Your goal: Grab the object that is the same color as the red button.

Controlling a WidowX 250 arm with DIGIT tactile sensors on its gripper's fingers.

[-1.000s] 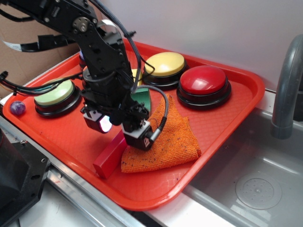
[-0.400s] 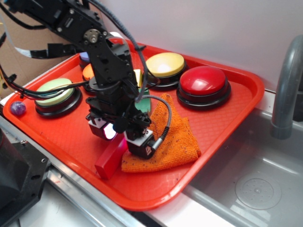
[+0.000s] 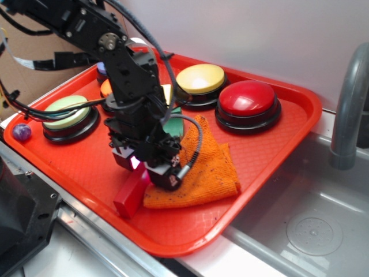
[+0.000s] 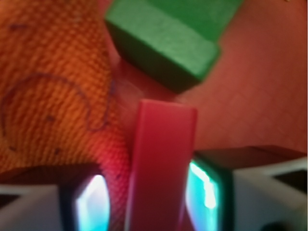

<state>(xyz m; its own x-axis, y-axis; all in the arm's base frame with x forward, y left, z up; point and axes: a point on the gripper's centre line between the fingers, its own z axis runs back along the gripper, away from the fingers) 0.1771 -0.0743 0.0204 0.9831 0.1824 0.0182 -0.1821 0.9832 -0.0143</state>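
My gripper [image 3: 142,169] straddles the red block [image 4: 161,163], which runs lengthwise between my two glowing pads [image 4: 204,190], jaws narrow and close on either side though I cannot tell if they grip, orange cloth [image 4: 53,86] beside one pad, green block [image 4: 168,41] just beyond its far end.

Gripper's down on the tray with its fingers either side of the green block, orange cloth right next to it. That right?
Not quite. The wrist view shows the gripper with its fingers either side of the red block, not the green block, which lies just beyond the bar's far end. The rest holds: it is down on the tray, with the orange cloth beside it.
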